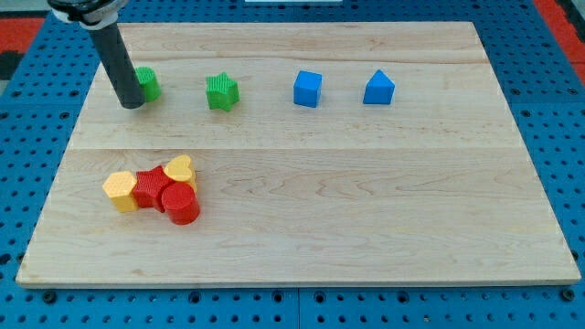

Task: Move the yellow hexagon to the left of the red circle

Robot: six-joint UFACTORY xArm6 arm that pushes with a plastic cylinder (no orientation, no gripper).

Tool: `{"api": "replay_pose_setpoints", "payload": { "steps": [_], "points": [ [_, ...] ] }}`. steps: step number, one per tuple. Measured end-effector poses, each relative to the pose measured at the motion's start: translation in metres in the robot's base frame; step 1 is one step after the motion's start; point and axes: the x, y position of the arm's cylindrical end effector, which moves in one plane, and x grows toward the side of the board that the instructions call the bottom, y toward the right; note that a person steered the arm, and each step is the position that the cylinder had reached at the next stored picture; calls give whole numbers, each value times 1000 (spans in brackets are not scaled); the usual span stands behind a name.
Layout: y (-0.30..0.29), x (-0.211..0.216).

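The yellow hexagon (120, 191) lies at the view's lower left of the wooden board. It touches a red star-shaped block (154, 186) on its right. The red circle (182, 205) sits just right of and below that red block. A yellow heart (180, 168) touches the cluster at its upper right. My tip (132, 104) is at the view's upper left, well above the cluster, right beside a green block (147, 83) that the rod partly hides.
A green star (221, 91), a blue cube (307, 89) and a blue triangular block (378, 89) stand in a row along the view's top. The wooden board (366, 201) rests on a blue pegboard surface (567, 110).
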Motion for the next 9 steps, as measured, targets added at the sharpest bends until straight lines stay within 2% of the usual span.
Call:
{"api": "replay_pose_setpoints", "payload": {
  "steps": [1, 2, 3, 4, 6, 7, 8, 9],
  "points": [
    [44, 50],
    [154, 72],
    [172, 148],
    [172, 159],
    [42, 152],
    [12, 127],
    [32, 119],
    [15, 83]
  ]
}}
